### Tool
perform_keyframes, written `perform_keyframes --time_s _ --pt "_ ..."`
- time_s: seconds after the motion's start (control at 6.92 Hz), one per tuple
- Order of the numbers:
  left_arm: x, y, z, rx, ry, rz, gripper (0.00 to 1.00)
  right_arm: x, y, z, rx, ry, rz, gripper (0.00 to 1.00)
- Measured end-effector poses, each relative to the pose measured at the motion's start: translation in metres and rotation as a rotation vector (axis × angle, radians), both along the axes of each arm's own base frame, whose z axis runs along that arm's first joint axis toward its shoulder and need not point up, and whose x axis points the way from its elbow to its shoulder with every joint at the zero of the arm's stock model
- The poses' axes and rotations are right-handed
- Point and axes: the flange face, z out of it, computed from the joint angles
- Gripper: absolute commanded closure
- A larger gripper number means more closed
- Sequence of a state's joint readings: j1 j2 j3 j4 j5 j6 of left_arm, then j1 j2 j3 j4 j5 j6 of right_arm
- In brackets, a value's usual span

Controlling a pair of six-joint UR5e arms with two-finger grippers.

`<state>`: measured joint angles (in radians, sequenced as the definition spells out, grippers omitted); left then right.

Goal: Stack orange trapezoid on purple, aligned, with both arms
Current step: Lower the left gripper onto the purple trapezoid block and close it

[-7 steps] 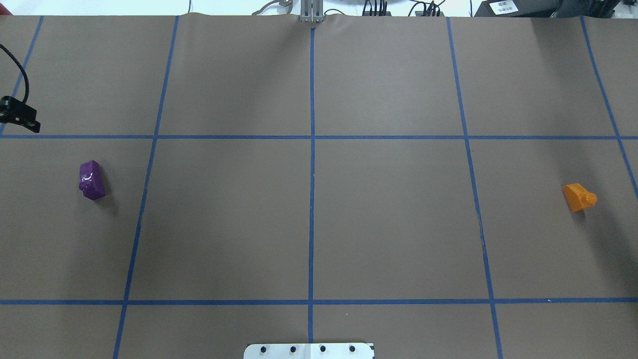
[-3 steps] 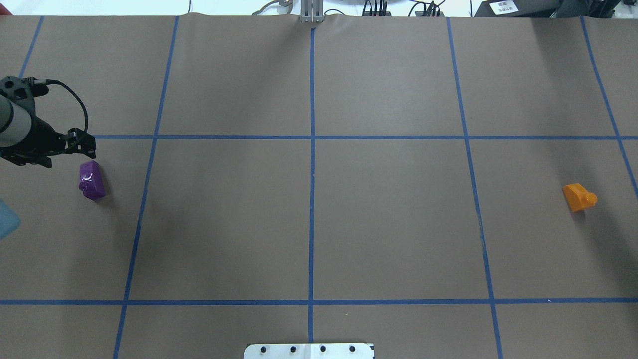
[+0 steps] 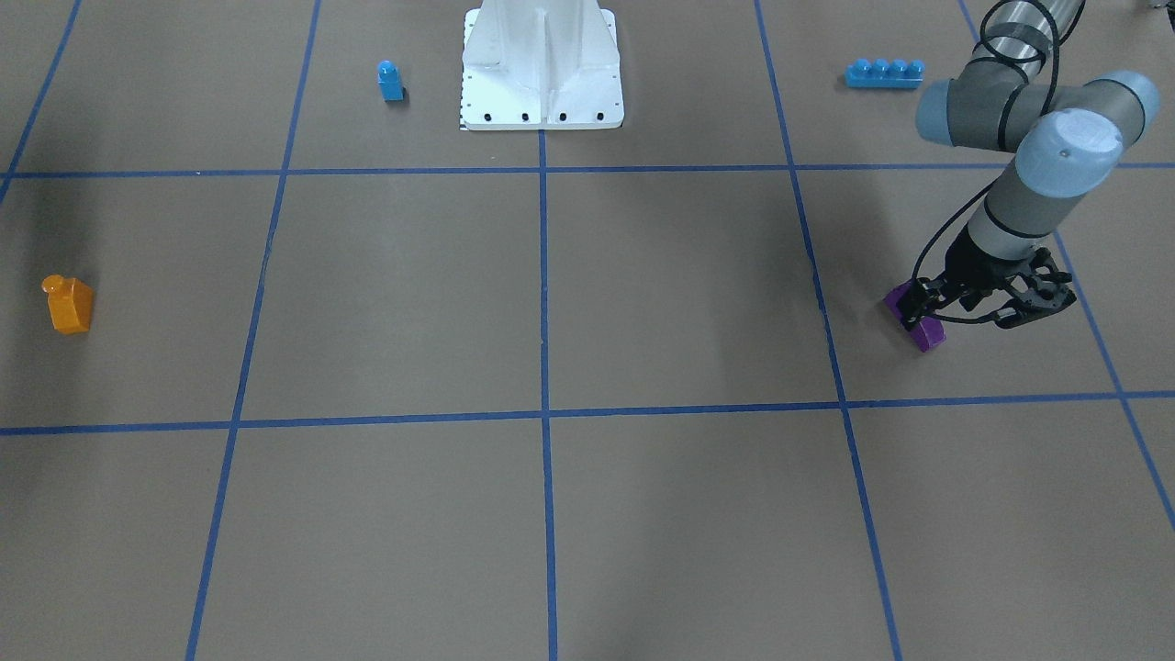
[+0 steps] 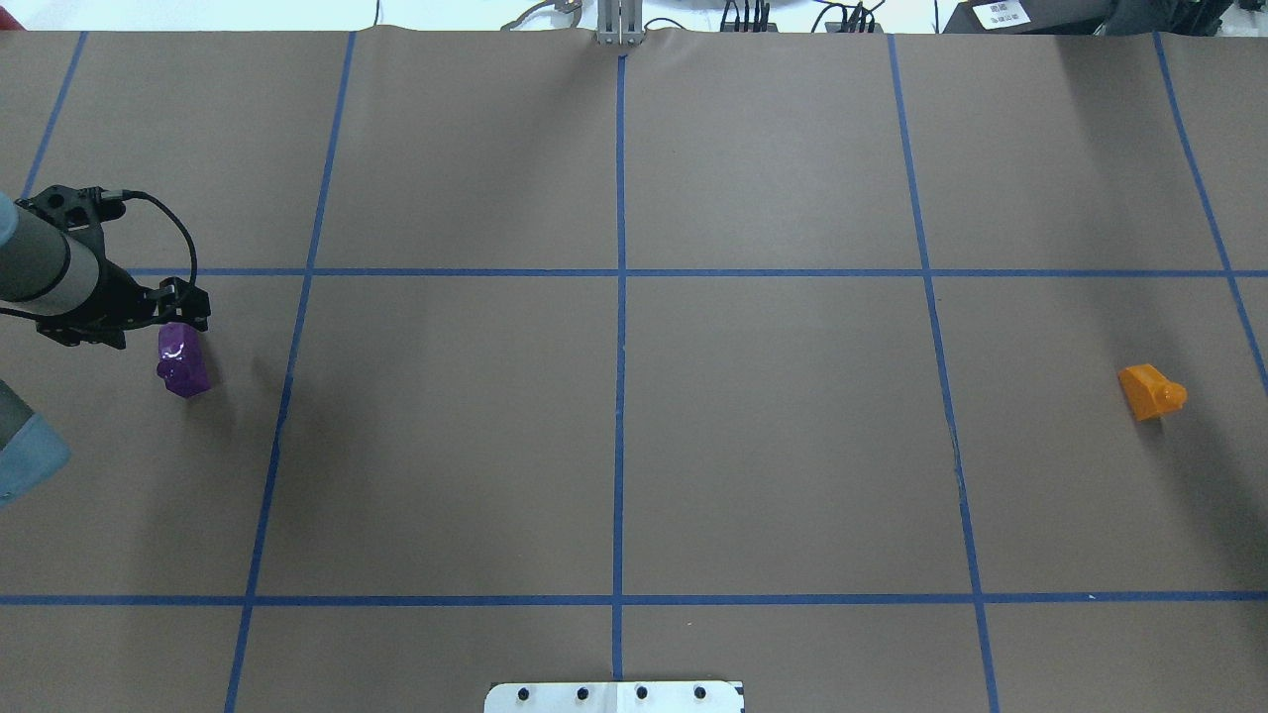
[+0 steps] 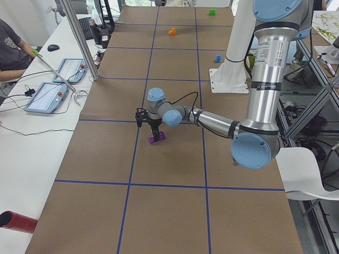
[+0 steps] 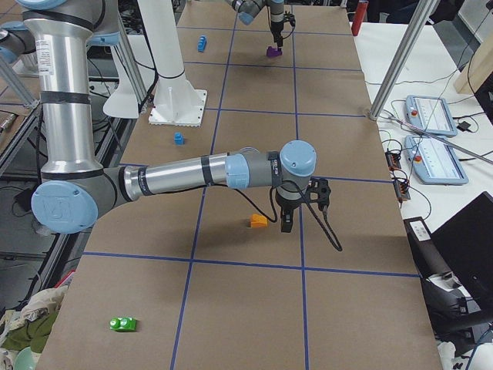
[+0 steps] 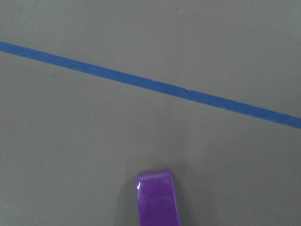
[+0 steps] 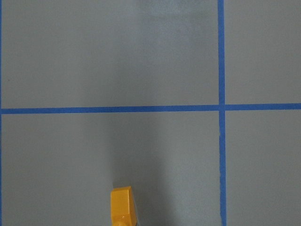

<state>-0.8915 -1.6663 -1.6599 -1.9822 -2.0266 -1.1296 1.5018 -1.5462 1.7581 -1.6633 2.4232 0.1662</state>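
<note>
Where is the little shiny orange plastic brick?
In the overhead view, the small glossy orange plastic brick lies at the far right, inside a blue-taped square.

Counter top: brown paper (image 4: 792, 446) from edge to edge, squared off by blue tape lines (image 4: 619, 396)
Long edge: a white desk (image 5: 32, 143) runs right alongside, two grey control pads (image 5: 46, 97) lying on it
Posts: aluminium uprights (image 5: 79, 37) rise from that desk's rim
Corner: a white chair (image 5: 304, 172) stands just off it
Light: even, from above, with soft shadows
</note>
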Motion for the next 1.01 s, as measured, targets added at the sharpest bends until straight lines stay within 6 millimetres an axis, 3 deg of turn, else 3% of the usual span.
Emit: perform_keyframes --time_s 0.29,0.58,1.01 --pt "0.012 0.005 0.004 -0.006 -0.002 0.018 0.0 0.0 -0.001 -0.001 0.001 0.0 0.0 0.0" --pt "0.019 0.008 0.008 -0.011 -0.007 0.032 0.1 0.0 -0.001 -0.001 0.002 -0.001 0.0 0.0" --pt "0.02 0.011 0.013 -0.017 -0.016 0.035 0.53 0.0 -0.001 -0.001 0.002 -0.001 0.0 0.0"
